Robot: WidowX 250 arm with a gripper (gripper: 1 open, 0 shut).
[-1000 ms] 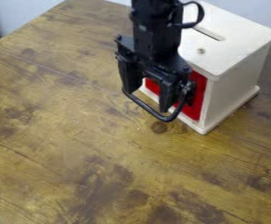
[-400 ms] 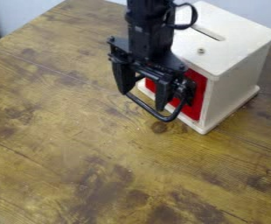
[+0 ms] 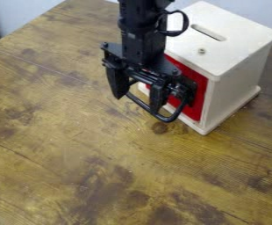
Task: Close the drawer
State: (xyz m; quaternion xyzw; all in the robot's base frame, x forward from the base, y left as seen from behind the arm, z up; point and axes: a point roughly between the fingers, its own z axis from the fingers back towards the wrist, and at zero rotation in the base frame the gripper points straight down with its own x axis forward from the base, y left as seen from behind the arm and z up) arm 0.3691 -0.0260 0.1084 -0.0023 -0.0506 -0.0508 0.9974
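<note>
Pincer (image 3: 142, 86) shifted left since earlier, jaws spread wide, holding nothing, before the red drawer (image 3: 185, 98)

The tool (image 3: 142, 81) hangs over the table (image 3: 56, 149) just left of the drawer (image 3: 188, 97), which sits in the cube (image 3: 226, 66).

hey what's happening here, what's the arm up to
A single robot arm hangs over a wooden table, its pincer open and pointing down in front of a pale wooden cube. The cube's red drawer with a black handle is pushed in. The pincer holds nothing, and the drawer is closed.
</note>
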